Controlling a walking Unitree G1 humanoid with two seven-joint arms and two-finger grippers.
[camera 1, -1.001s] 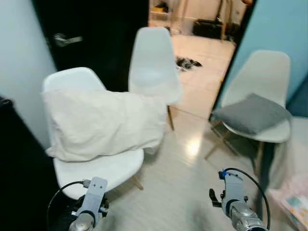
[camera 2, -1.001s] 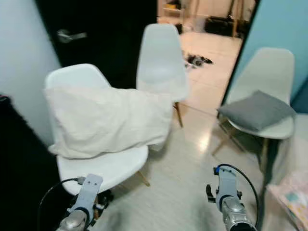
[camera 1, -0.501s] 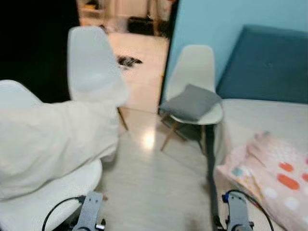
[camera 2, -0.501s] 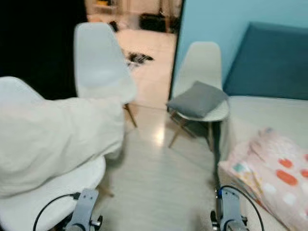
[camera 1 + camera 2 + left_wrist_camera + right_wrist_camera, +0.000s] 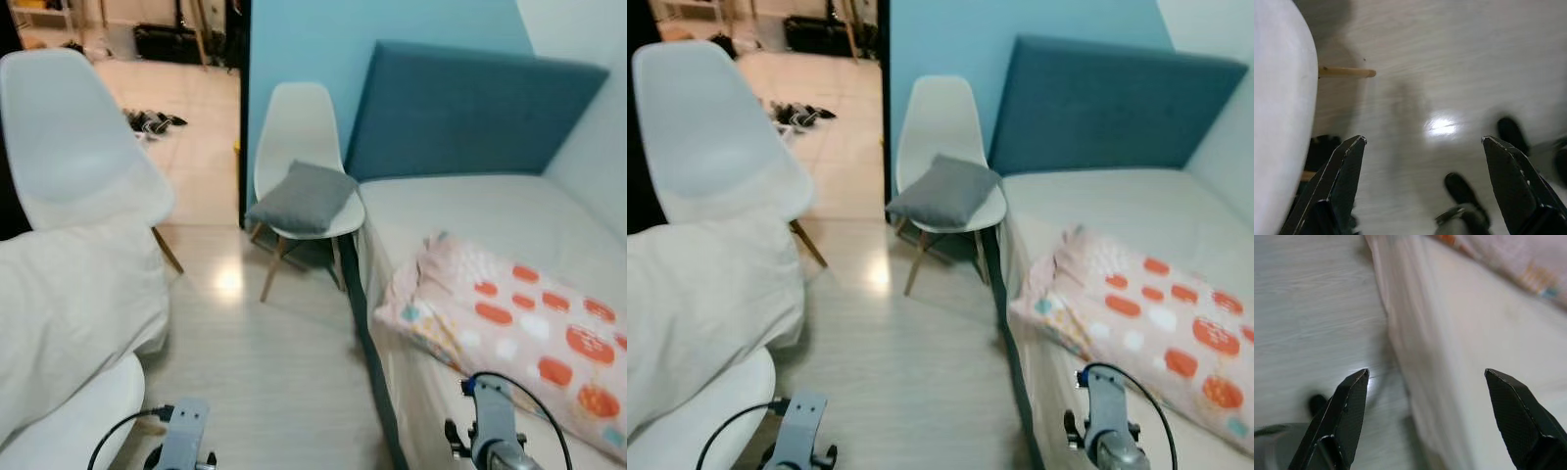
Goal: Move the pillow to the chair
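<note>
A pink pillow (image 5: 509, 328) with red and white spots lies on the near part of the bed (image 5: 470, 211), at my right. A big white pillow (image 5: 69, 313) rests on a white chair (image 5: 78, 431) at my left. My left gripper (image 5: 1423, 140) hangs open over the floor beside that chair's seat (image 5: 1278, 122). My right gripper (image 5: 1427, 372) hangs open over the bed's side sheet (image 5: 1449, 357), with the pink pillow (image 5: 1508, 264) just beyond it. Nothing is between either pair of fingers.
A second white chair (image 5: 69, 137) stands behind the white pillow. A third chair (image 5: 299, 117) holding a grey cushion (image 5: 302, 196) stands by the bed's blue headboard (image 5: 470, 108). An open doorway (image 5: 167, 98) with shoes (image 5: 152, 120) lies beyond. Pale floor (image 5: 265, 372) runs between chairs and bed.
The camera has swung to the right: the bed and pink pillow have come into view, and the chair with the white pillow has slid to the left edge. Both arms stay low.
</note>
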